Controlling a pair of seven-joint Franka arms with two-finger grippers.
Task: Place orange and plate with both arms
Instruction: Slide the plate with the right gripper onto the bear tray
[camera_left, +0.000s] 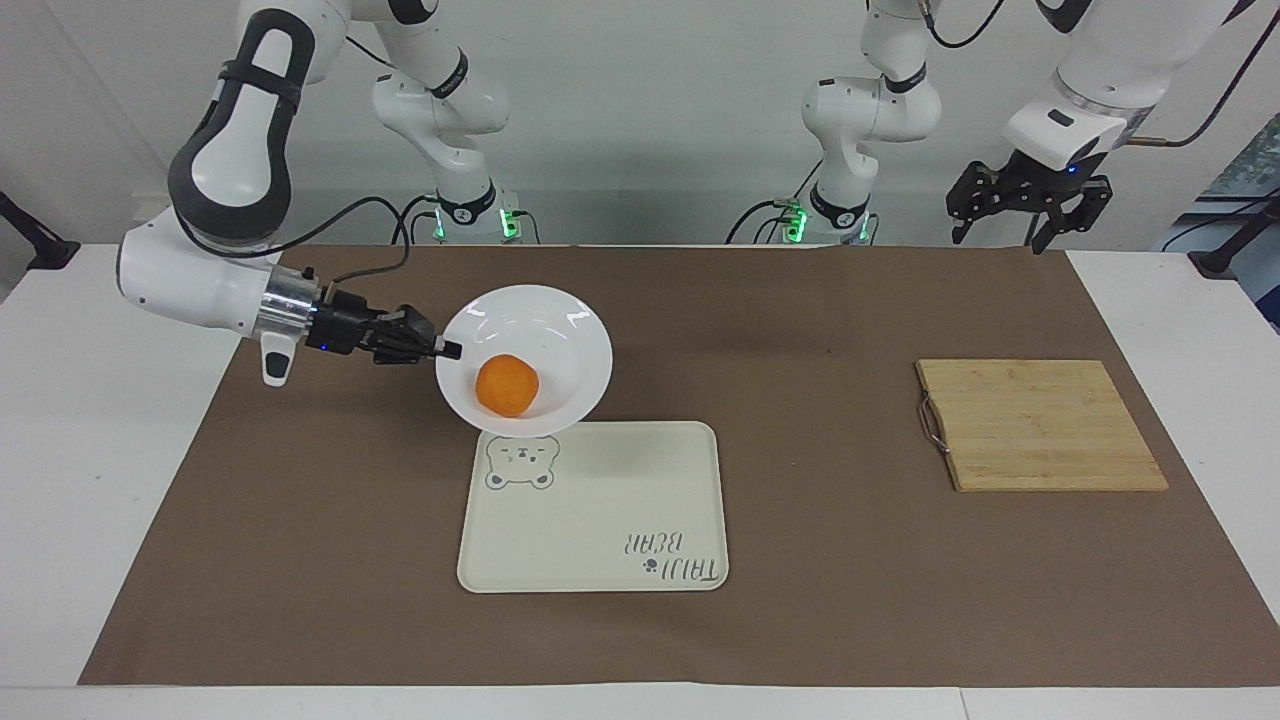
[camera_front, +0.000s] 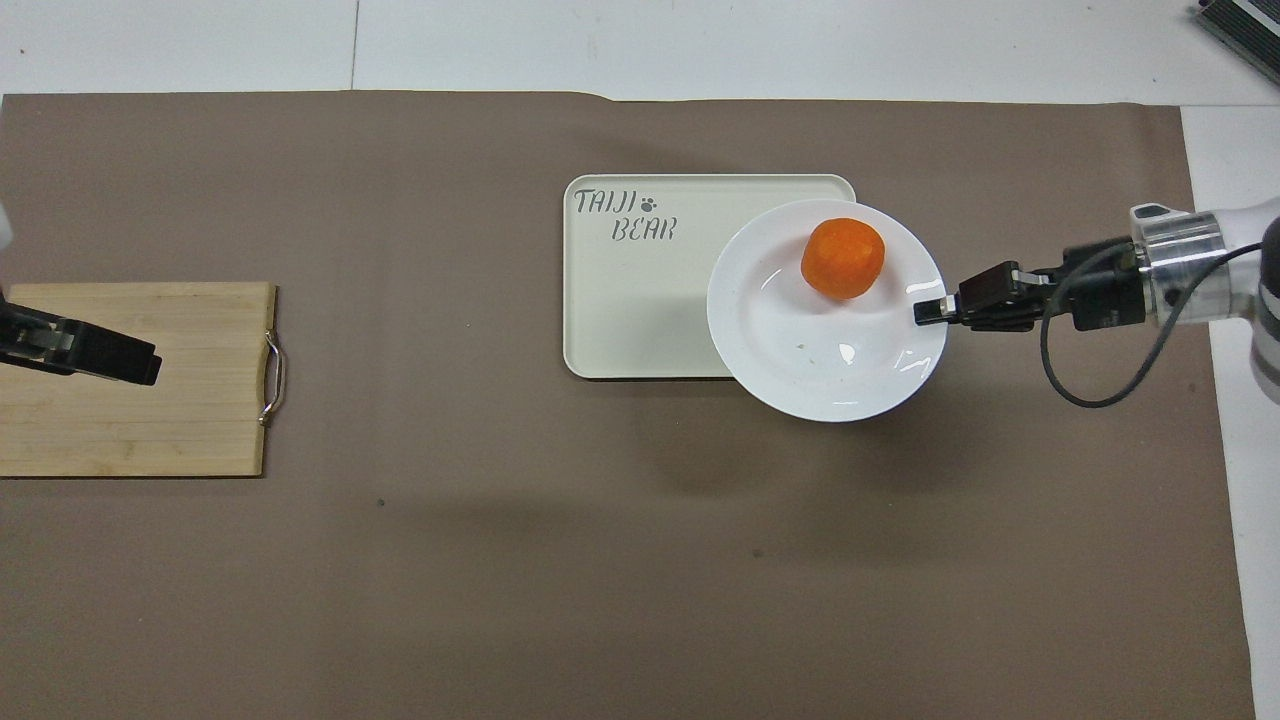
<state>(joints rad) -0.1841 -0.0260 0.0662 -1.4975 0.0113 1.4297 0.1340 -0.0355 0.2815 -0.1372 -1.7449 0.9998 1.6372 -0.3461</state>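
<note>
- The orange (camera_left: 507, 386) is sitting in the hollow of the white plate (camera_left: 560, 330), toward the rim nearest the cream bear tray (camera_left: 640, 520), and nothing is gripping it.
- The plate is hanging in the air, tilted a little, with the right pincer (camera_left: 447, 349) clamped together on its rim at the right arm's end; in the overhead view the plate (camera_front: 800, 370) is overlapping the tray's corner (camera_front: 600, 330) where the bear drawing lies.
- Judging by this, the step in hand is the carrying of the loaded plate over to the tray; the setting-down is not yet done, since the plate is casting a shadow on the tray below it.
- The next move is calling for the plate to be brought farther over the tray's middle, levelled, and lowered until its base is resting flat before the pincer lets go.
- The grip is a one-sided pinch on the rim, so the plate is likely to sag and the orange is free to roll; a slow, level descent seems wise.
- The left pincer (camera_left: 1028, 200) is waiting with its fingers apart and holding nothing, up over the worktop's edge at the left arm's end, near the bamboo cutting board (camera_left: 1040, 425).
- The brown mat (camera_left: 300, 560) is covering the worktop under everything.
</note>
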